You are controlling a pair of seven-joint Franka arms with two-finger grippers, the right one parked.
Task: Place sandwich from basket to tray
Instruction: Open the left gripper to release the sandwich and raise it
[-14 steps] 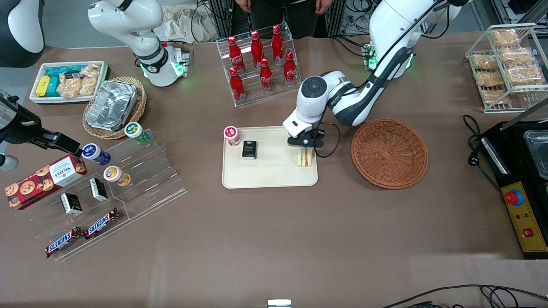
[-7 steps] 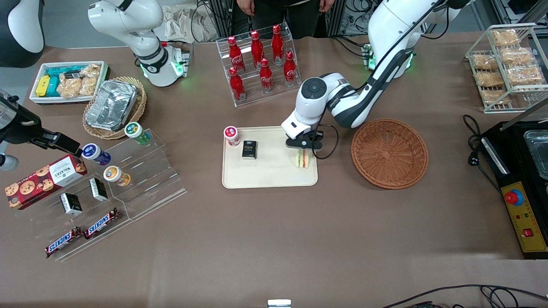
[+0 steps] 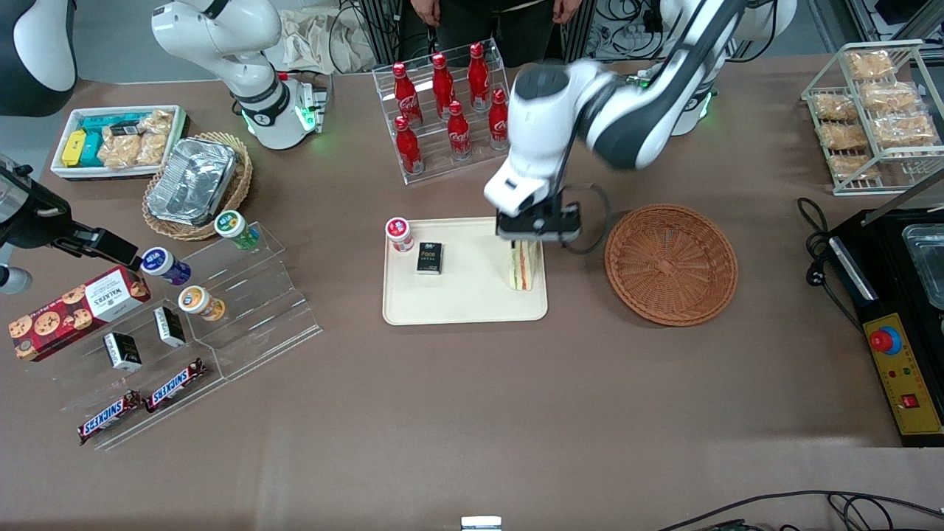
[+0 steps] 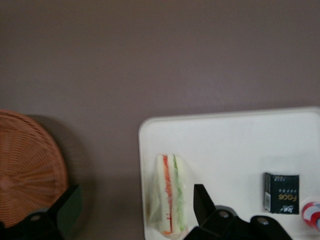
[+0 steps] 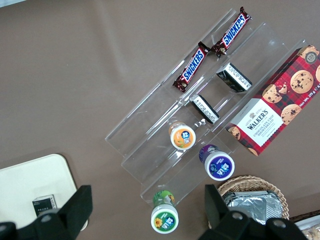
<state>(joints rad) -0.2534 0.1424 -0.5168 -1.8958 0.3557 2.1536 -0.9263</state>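
The sandwich (image 3: 523,265) lies on the cream tray (image 3: 472,299), close to the tray edge that faces the basket (image 3: 671,264). In the left wrist view the sandwich (image 4: 170,192) rests just inside the tray (image 4: 230,145) rim, its orange and green layers showing. My left gripper (image 3: 537,227) hangs above the sandwich, clear of it. It is open (image 4: 136,194), with its fingers spread wide on either side and nothing held. The reddish wicker basket (image 4: 27,170) beside the tray holds nothing.
A black box (image 3: 429,258) and a red-capped cup (image 3: 399,234) stand on the tray toward the parked arm's end. A rack of red cola bottles (image 3: 450,110) stands farther from the front camera than the tray. A black control box (image 3: 896,324) sits at the working arm's end.
My left arm has risen well above the tray. The sandwich stays down on the tray, now free of the fingers and lying lengthwise.
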